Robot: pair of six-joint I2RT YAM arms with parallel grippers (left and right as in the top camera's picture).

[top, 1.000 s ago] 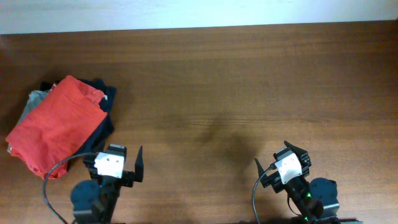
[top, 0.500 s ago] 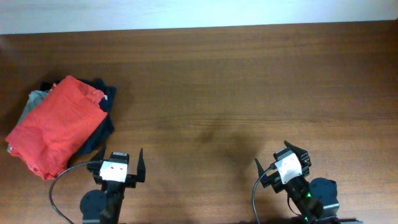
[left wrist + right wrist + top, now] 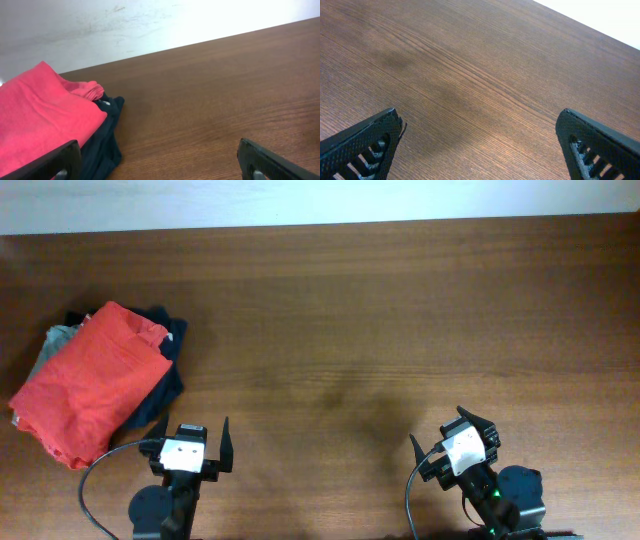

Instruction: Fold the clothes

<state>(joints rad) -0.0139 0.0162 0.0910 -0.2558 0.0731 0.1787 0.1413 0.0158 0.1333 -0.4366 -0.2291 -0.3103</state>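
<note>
An orange-red shirt (image 3: 90, 385) lies folded on top of a pile at the table's left. No print or neck tag shows on it. It also shows at the left of the left wrist view (image 3: 35, 115). My left gripper (image 3: 188, 432) is open and empty near the front edge, just right of the pile's near corner and apart from it; in its own view (image 3: 160, 167) the pile's edge and bare wood show between the jaws. My right gripper (image 3: 447, 430) is open and empty at the front right, over bare wood (image 3: 480, 150).
A dark navy garment (image 3: 172, 370) lies under the red shirt and sticks out on its right, as the left wrist view (image 3: 107, 140) also shows. A grey cloth (image 3: 52, 342) peeks out at the pile's far left. A white wall runs behind the table's far edge.
The left arm drew back toward the front edge between one second and half a second ago, then stayed still. The right arm and the pile have not moved.
</note>
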